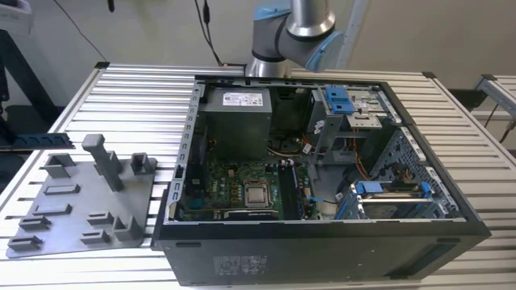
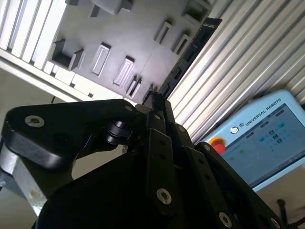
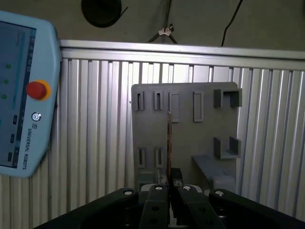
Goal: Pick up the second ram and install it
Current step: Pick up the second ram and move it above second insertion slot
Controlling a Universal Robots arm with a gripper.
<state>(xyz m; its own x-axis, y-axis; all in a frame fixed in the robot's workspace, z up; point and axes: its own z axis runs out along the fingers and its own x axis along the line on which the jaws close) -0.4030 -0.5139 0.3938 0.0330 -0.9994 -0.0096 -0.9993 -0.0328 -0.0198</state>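
Gripper (image 3: pixel 169 187): jaws pressed onto one short end of the ram (image 3: pixel 169 143), pinching it across its flat faces. In the first wrist view the ram shows edge-on as a thin line running straight out from the fingertips. In the second wrist view the ram (image 2: pixel 189 50) shows as a long dark strip with chips along it.

Position: the ram is off its rest and in the air, apart from the plate (image 3: pixel 186 138), which lies beyond it on the table (image 3: pixel 95 119). In the exterior view the ram (image 1: pixel 47 141) hangs level near the table's edge on the exterior view's left, past the plate's far corner on that side. It is well apart from the case (image 1: pixel 322 254).

Further out: a pendant (image 3: pixel 19 95) lies on the table beside the plate. The case lies open with its board (image 1: pixel 241 181) exposed.

Handling, as judged:
- The ram is light, stiff and thin, so little clamping force is needed.
- It looks fragile at the chips and along the contact edge, so it is best held by its ends or bare margins.
- Held at one end, the long free length may tilt or slip if knocked.
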